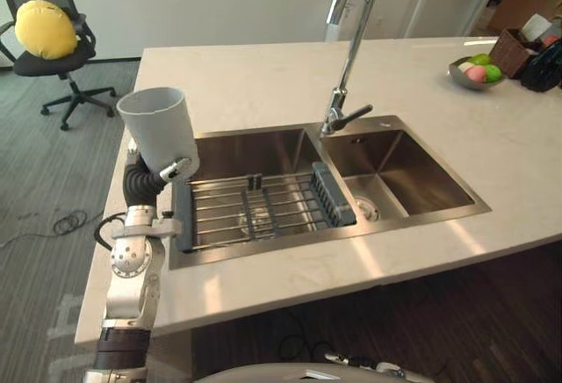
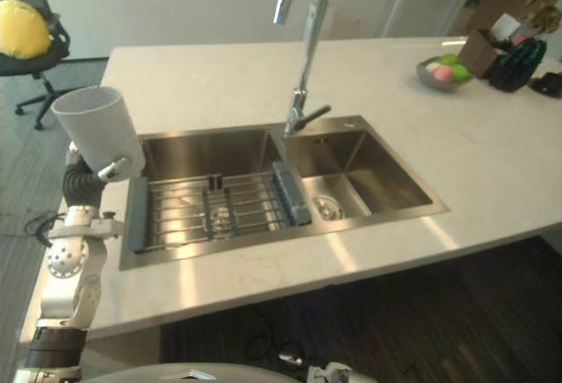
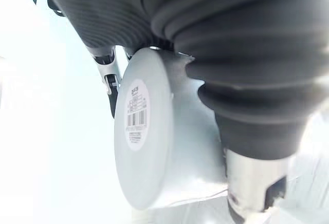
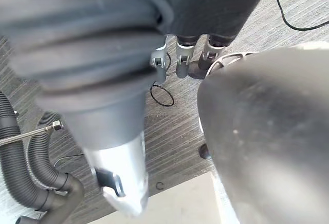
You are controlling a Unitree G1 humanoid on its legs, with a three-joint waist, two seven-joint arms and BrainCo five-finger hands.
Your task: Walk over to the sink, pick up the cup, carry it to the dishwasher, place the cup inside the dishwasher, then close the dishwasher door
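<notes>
Left eye view: the left hand (image 1: pixel 169 172) is clamped on the pale grey cup (image 1: pixel 158 124), which it holds upright above the bench's (image 1: pixel 246 75) left edge, beside the sink (image 1: pixel 334 239). Left wrist view: its fingers (image 3: pixel 109 80) curl round the cup's side. Right wrist view: the right hand (image 4: pixel 121 167) hangs over the carpet (image 4: pixel 169 131), fingers loose.

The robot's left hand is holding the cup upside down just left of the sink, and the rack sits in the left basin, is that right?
Not quite: the cup is upright, its open mouth facing up, as the left eye view shows. The rest holds: the left hand holds it just left of the sink, and the rack sits in the left basin.
</notes>
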